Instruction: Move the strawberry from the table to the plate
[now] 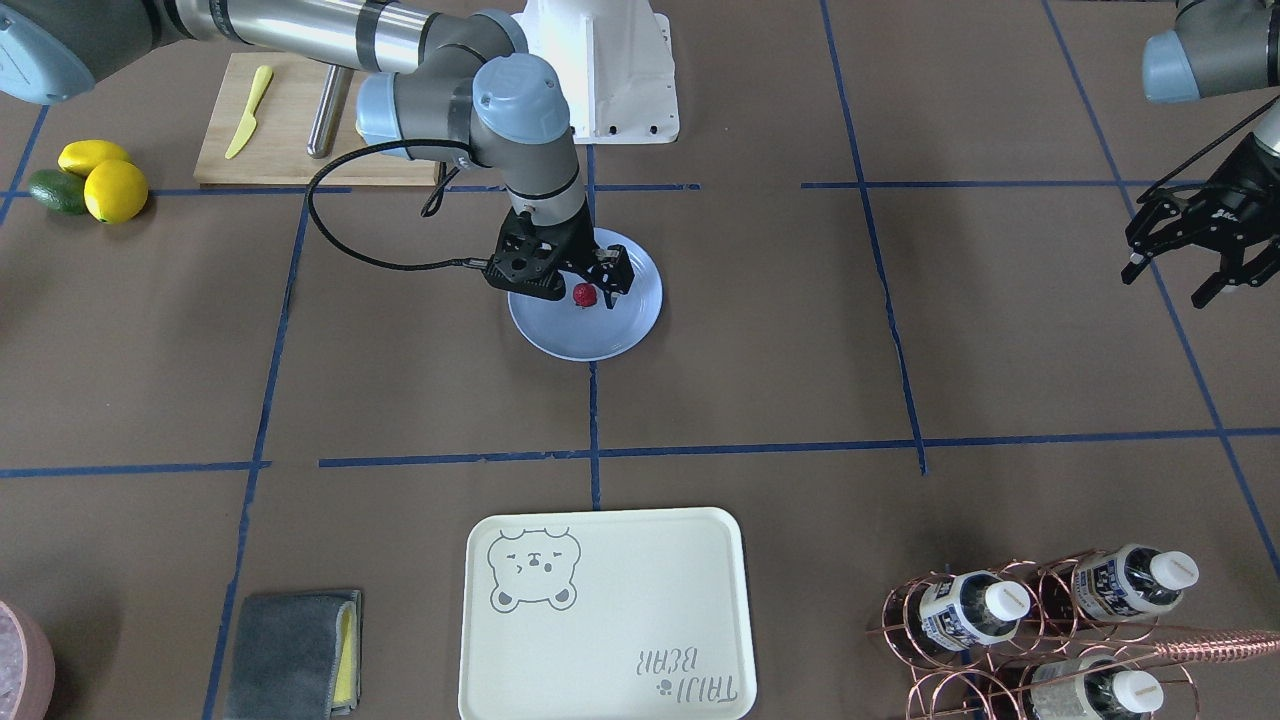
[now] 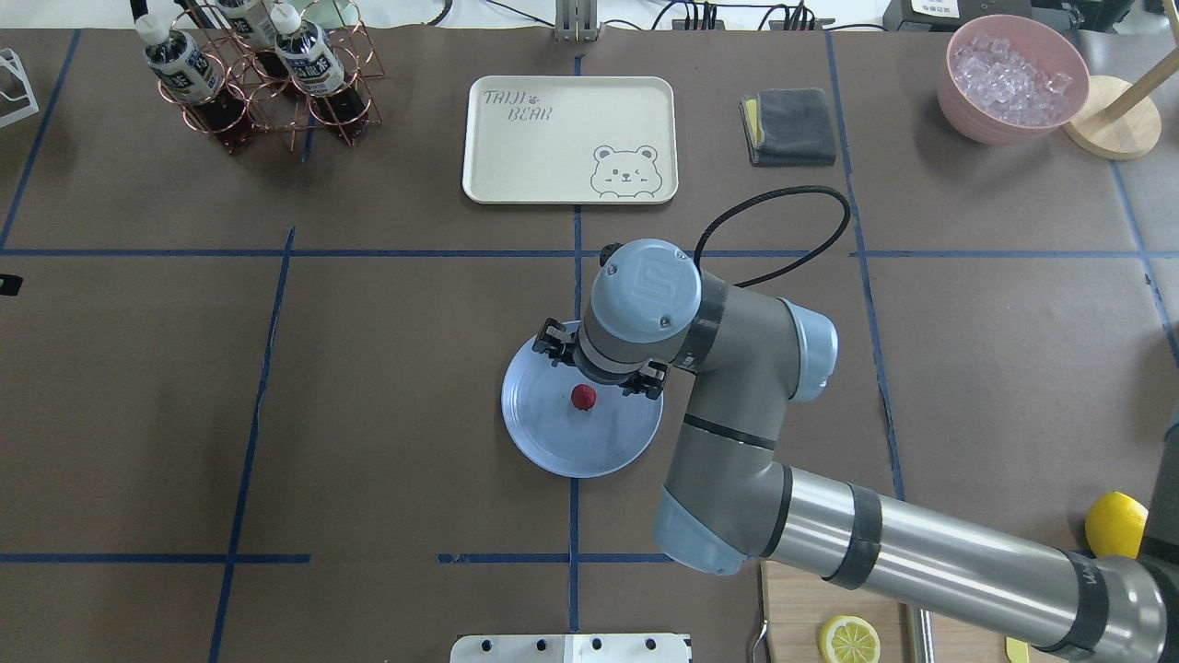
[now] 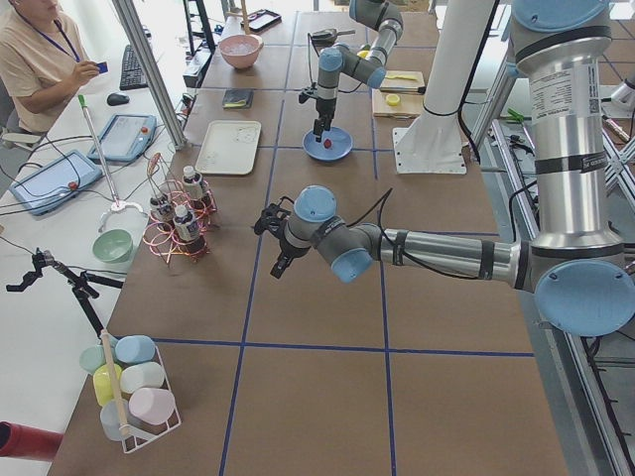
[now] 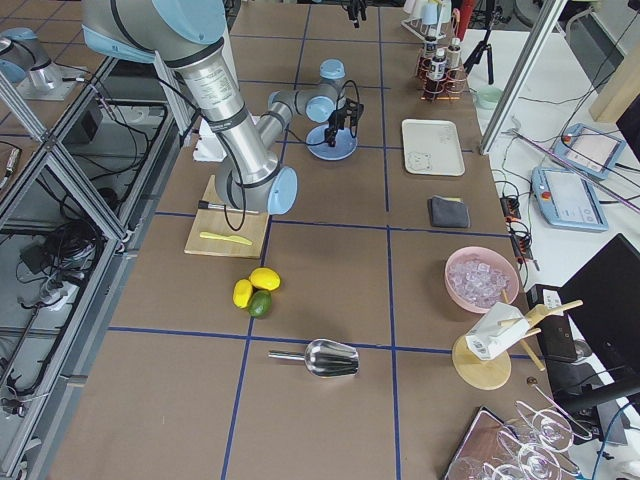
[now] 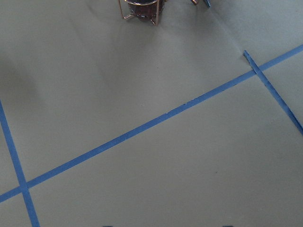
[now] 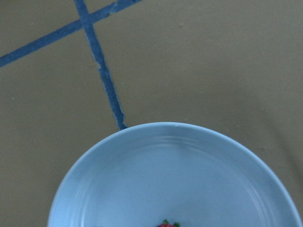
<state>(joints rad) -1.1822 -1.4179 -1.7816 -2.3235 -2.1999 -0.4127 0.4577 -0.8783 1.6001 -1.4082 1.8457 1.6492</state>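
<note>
The small dark-red strawberry (image 1: 585, 294) (image 2: 582, 397) lies on the round light-blue plate (image 1: 600, 335) (image 2: 553, 442) near the middle of the brown-paper table (image 1: 400, 380). My right gripper (image 1: 592, 285) hangs directly over the plate, open, its fingers spread to either side of the berry. In the right wrist view the plate (image 6: 165, 170) fills the lower half, and the strawberry (image 6: 166, 224) just shows at the bottom edge. My left gripper (image 1: 1170, 280) hovers open and empty above bare table, far from the plate.
A cream bear tray (image 1: 600, 620) lies beyond the plate. A wooden board (image 1: 290, 120) with a yellow knife, two lemons and an avocado (image 1: 58, 191) sit by the right arm's base. A copper bottle rack (image 1: 1050, 620) and a grey cloth (image 1: 290, 655) stand at the far edge.
</note>
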